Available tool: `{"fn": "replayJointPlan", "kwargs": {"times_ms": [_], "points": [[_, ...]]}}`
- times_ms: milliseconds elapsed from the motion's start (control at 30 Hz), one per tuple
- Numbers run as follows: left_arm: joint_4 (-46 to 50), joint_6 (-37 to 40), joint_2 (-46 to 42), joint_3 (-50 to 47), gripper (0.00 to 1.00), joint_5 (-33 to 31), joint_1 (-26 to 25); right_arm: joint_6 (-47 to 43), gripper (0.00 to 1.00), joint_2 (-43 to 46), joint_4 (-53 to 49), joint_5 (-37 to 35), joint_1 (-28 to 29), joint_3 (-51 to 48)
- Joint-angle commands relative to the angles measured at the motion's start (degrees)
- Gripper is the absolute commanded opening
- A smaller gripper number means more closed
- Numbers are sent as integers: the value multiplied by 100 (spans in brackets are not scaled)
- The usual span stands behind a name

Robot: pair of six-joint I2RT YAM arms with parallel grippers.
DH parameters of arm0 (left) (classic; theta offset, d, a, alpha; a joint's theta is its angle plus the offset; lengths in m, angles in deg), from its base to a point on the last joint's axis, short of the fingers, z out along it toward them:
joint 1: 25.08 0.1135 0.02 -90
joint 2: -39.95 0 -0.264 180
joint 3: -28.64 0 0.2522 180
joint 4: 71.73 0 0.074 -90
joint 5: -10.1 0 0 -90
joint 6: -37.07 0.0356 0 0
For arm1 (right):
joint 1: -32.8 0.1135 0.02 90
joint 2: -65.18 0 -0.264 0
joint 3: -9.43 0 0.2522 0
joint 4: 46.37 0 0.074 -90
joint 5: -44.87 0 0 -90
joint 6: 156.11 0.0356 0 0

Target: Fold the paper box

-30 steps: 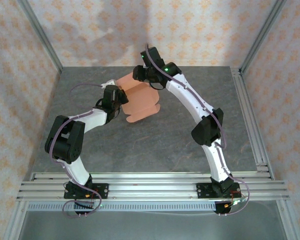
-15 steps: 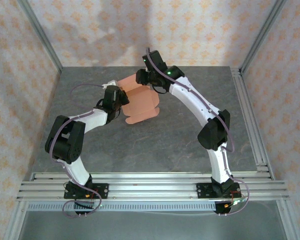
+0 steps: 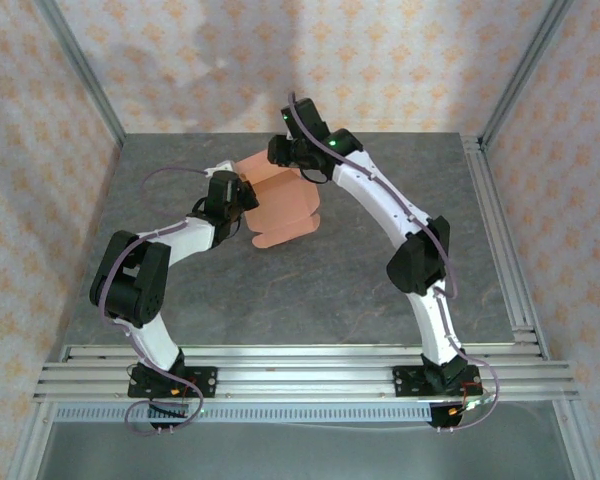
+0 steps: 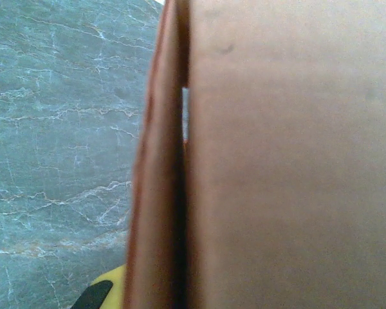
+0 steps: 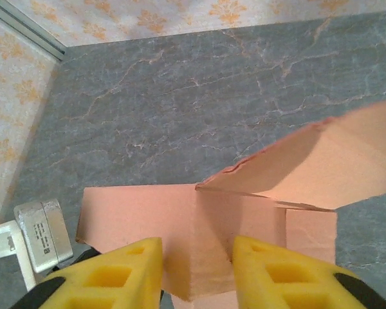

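We saw the paper box [image 3: 285, 210] lying towards the far middle of the grey marbled table [image 3: 310, 290], between the two arms, as a partly folded salmon-orange card sheet. Its rounded flaps pointed towards the near side and one panel was lifted at the far end.

From above, the left gripper [image 3: 244, 203] sat at the card's left edge. In the left wrist view the card [image 4: 276, 161] ran so close to the lens that it was blurred. Two layers stood nearly edge-on with a thin dark slit between them, and the table [image 4: 51, 129] lay off to the left. A bit of one yellow and black finger [image 4: 103, 293] showed at the bottom, just beside the card's edge. We took this gripper to be clamped tight on the card's left edge.

The right gripper [image 3: 283, 155] reached over the far end of the sheet. In its wrist view its yellow fingers [image 5: 122, 273] stood apart, straddling a crease in the card [image 5: 148, 212]. We could not tell whether either finger touched the sheet. A flap [image 5: 321, 167] rose at a slant to the right of that crease, with its edge free of the table [image 5: 180, 96]. At the lower left we saw a small grey block [image 5: 44, 233] on a white bracket, just beside the card's left corner
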Motion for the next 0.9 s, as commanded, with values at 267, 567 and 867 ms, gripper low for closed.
{"fn": "replayJointPlan", "kwargs": {"times_ms": [267,567,867], "points": [[-109,88,-171,89,0,39,-53,3,24,37,-88,122,-25,228],[102,88,-164,150,0,-89,-47,-331,51,930,288,-231,-16,-682],[124,566,-251,80,0,322,-18,-413,54,2780,2047,-568,-466,-3354]]}}
